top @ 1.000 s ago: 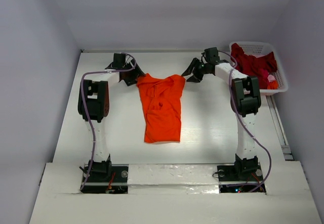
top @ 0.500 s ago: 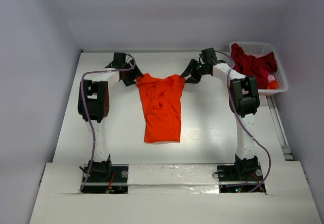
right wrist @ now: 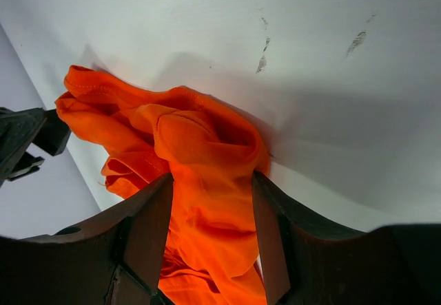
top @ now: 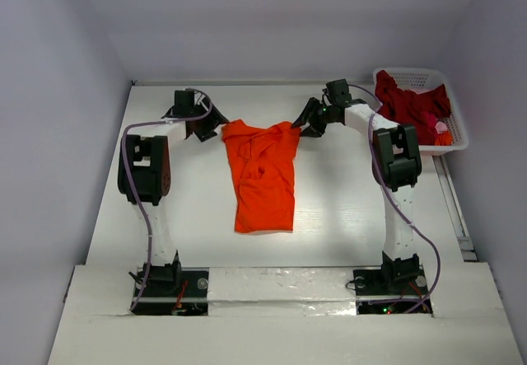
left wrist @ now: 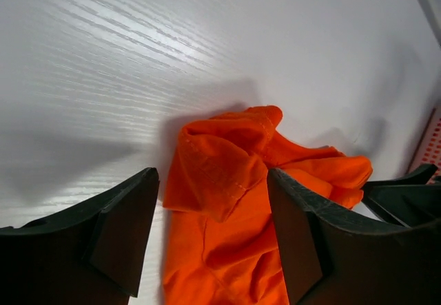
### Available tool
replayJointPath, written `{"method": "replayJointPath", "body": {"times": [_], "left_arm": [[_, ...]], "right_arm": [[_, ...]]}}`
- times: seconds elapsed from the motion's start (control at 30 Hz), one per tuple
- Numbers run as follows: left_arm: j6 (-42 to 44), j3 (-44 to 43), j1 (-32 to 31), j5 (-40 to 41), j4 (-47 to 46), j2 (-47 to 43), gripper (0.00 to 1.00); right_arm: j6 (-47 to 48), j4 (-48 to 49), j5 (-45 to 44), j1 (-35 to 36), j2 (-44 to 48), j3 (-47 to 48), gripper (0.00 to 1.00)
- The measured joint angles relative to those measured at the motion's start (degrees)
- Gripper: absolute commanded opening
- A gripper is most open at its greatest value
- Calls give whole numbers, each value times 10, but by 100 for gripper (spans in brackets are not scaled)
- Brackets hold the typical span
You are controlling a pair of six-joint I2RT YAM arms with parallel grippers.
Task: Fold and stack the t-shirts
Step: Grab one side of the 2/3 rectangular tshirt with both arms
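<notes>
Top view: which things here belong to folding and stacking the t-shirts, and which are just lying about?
Part of the job:
- orange t-shirt, lying on the table
- dark red t-shirt, bunched in the basket

Just lying about:
- white basket, far right corner
- table

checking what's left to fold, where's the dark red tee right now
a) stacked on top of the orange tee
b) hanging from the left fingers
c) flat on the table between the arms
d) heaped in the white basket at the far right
d: the dark crimson t-shirt lies bunched inside the white latticed basket at the far right, and only the orange t-shirt lies outside it.
</notes>
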State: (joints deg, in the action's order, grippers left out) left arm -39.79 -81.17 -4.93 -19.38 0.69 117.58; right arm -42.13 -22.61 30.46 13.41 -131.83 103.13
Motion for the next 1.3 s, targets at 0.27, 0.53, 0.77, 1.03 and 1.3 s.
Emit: {"method": "replayJointPath", "body": {"times": [0.27, 0.53, 0.77, 1.03, 1.3], "left_arm": [[-34, 65, 32, -43, -72, -1, 59], [-54, 72, 39, -83, -121, 7, 59], [-75, 77, 39, -123, -160, 28, 58], [-86, 86, 39, -134, -172, 36, 40], [-93, 87, 39, -144, -184, 44, 41]], "right_arm": [[0, 0, 0, 1, 0, 0, 55], [1, 0, 0, 1, 0, 0, 55], [1, 0, 0, 1, 0, 0, 54], [1, 0, 0, 1, 0, 0, 54], [1, 0, 0, 1, 0, 0, 54]]}}
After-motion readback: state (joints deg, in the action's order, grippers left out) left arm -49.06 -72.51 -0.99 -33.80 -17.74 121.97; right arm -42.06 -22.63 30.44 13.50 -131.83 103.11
